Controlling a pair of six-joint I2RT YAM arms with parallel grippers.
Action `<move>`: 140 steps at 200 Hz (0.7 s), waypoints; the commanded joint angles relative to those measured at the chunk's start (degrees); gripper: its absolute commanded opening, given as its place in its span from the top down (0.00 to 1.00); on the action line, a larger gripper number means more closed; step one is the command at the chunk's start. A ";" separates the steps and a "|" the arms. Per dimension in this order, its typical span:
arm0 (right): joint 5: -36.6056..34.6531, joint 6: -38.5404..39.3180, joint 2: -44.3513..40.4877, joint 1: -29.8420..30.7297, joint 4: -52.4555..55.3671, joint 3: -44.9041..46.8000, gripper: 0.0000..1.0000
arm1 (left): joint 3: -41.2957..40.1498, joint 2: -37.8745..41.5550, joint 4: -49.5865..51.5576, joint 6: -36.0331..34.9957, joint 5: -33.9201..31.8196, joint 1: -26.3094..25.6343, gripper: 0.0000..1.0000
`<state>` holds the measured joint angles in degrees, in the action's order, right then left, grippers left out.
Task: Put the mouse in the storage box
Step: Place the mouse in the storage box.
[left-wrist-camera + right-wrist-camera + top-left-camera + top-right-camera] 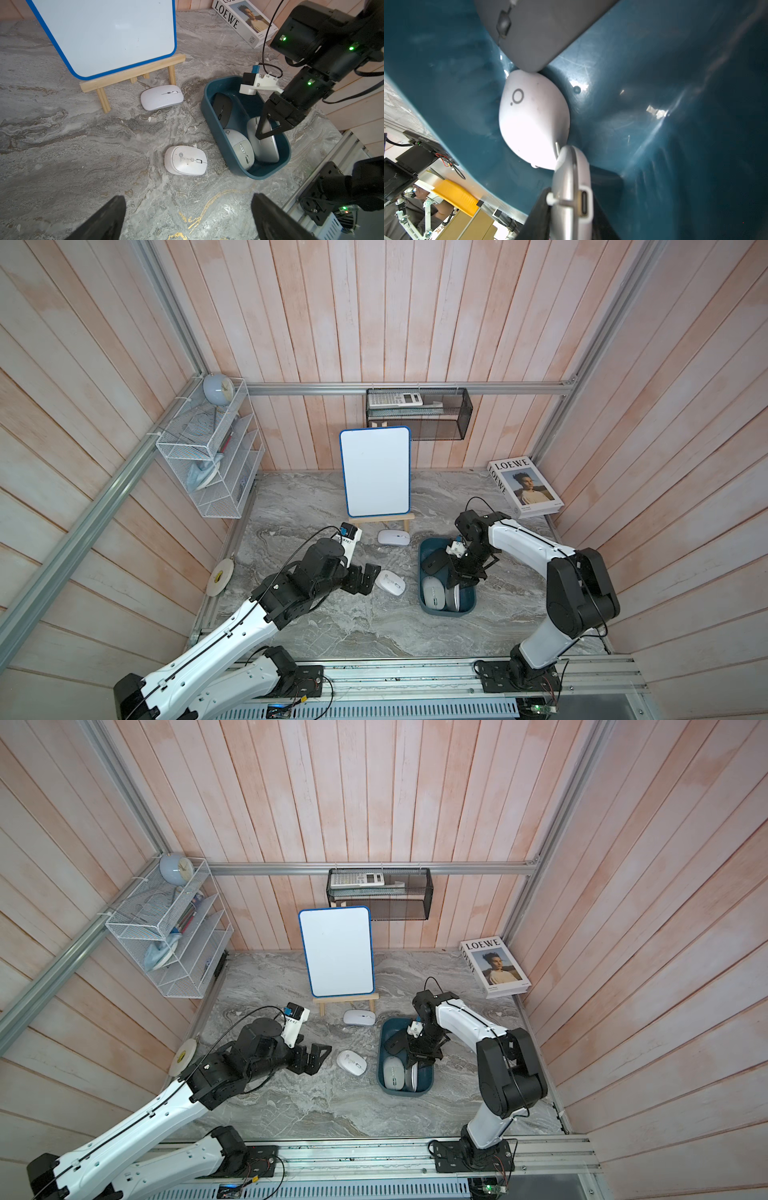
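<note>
Mouse pinched by right gripper inside storage box; left gripper agape over marble tabletop; plank walls.

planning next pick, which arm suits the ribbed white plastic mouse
Left: left gripper is open beside the ribbed white mouse; right gripper holds a silver mouse in the teal plastic storage box.

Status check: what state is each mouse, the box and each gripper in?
left gripper: open, empty.
right gripper: shut on silver mouse.
storage box: open-topped, three mice inside.
silver mouse: inside the storage box, on its edge, not released.
black mouse: in the storage box, free.
grey mouse: in the storage box, free.
flat white mouse: on table, by easel.
ribbed white mouse: on table, beside storage box.
</note>
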<state>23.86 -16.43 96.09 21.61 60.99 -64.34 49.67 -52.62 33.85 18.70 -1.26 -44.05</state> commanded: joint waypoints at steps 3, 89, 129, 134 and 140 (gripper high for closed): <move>1.00 0.34 0.57 0.35 -0.96 0.17 0.84 | -0.45 -0.59 -0.03 0.48 1.03 -0.11 0.00; -2.04 0.75 1.81 0.29 -1.40 0.00 0.61 | -0.80 -0.14 -0.49 0.85 2.40 -0.12 0.00; -3.78 0.96 1.73 0.30 -0.85 -0.13 0.56 | -0.72 -0.76 -0.31 0.91 2.65 -0.12 0.00; -4.37 0.96 1.61 0.24 -0.65 -0.19 0.55 | -0.69 -0.80 -0.28 0.97 2.71 -0.10 0.00; -5.02 0.96 1.34 0.27 -0.49 -0.32 0.55 | -0.75 -0.85 -0.19 0.99 2.71 -0.15 0.00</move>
<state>21.65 -16.21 97.25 21.63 59.61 -64.23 49.65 -53.58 33.85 19.31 0.38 -44.05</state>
